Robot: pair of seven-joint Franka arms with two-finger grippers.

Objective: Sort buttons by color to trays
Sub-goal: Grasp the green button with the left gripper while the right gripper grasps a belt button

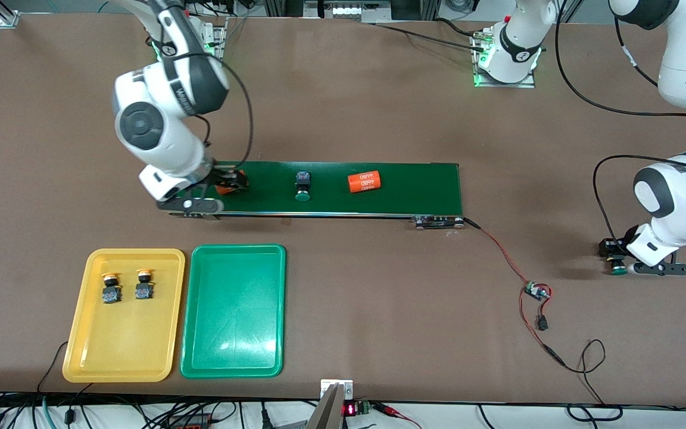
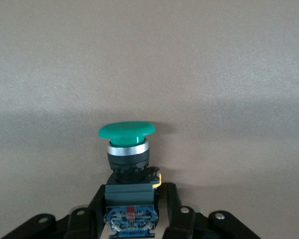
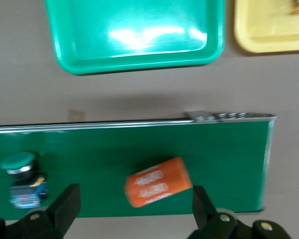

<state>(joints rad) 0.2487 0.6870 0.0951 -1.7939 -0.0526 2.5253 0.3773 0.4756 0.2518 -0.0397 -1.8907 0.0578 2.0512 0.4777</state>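
Note:
Two yellow-capped buttons (image 1: pixel 111 287) (image 1: pixel 144 284) lie in the yellow tray (image 1: pixel 122 351). Beside it, the green tray (image 1: pixel 233 333) (image 3: pixel 134 35) holds nothing. A green-capped button (image 1: pixel 302 186) (image 3: pixel 20 179) lies on the conveyor belt. Another green-capped button (image 1: pixel 619 269) (image 2: pixel 131 164) lies on the bare table at the left arm's end, and my left gripper (image 1: pixel 617 262) (image 2: pixel 134 194) is closing on its boxy body. My right gripper (image 1: pixel 227 182) (image 3: pixel 134 209) hangs open over the belt's end, with an orange cylinder (image 3: pixel 158 181) lying between its fingers, untouched.
The dark-green conveyor belt (image 1: pixel 414 187) crosses the middle of the table with a second orange "4680" cylinder (image 1: pixel 364 182) on it. A small circuit board (image 1: pixel 536 292) on red wire lies toward the left arm's end.

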